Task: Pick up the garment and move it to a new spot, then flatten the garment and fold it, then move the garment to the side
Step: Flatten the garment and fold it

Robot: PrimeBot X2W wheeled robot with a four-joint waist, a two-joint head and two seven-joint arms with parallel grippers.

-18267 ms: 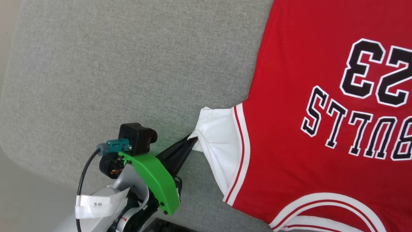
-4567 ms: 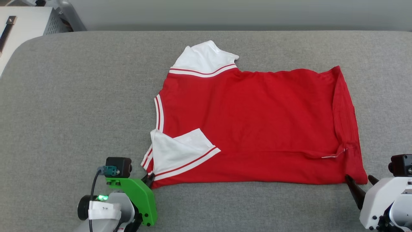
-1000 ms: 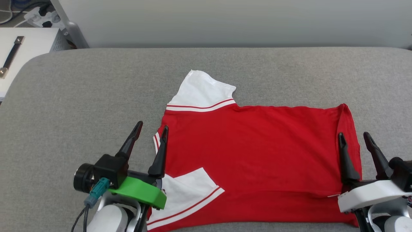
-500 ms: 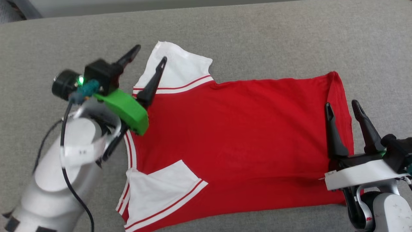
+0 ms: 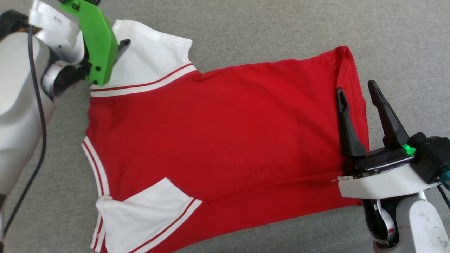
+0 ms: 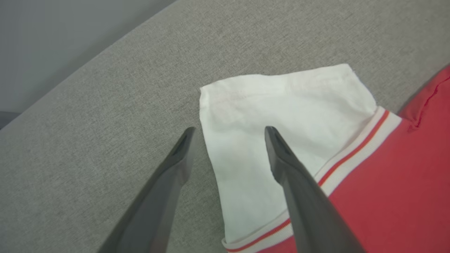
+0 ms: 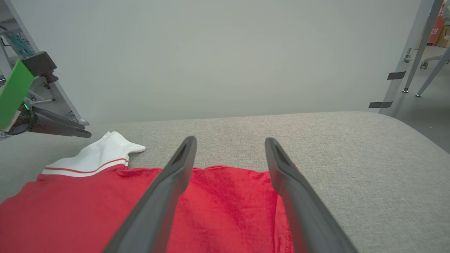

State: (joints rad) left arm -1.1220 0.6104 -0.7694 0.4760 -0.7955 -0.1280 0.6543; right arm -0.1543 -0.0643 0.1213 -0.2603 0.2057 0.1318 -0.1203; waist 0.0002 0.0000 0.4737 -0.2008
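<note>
You have the left gripper above the far white sleeve, jaws wide and empty: one finger over the sleeve, one over the grey table. The garment lies spread on the table, near sleeve folded inward. Right gripper over its right edge, jaws wide, empty.

Shirt: soft cloth, matt, lightly creased; the white sleeves and striped trim are equally dull.
Table: grey woven upholstery, coarse grain, matt.
Left gripper, right gripper: dark smooth plastic fingers, matt.
Green cover: hard plastic, smooth, slight sheen.
White shell: smooth plastic, satin.
Cable: black, rubbery, dull.
</note>
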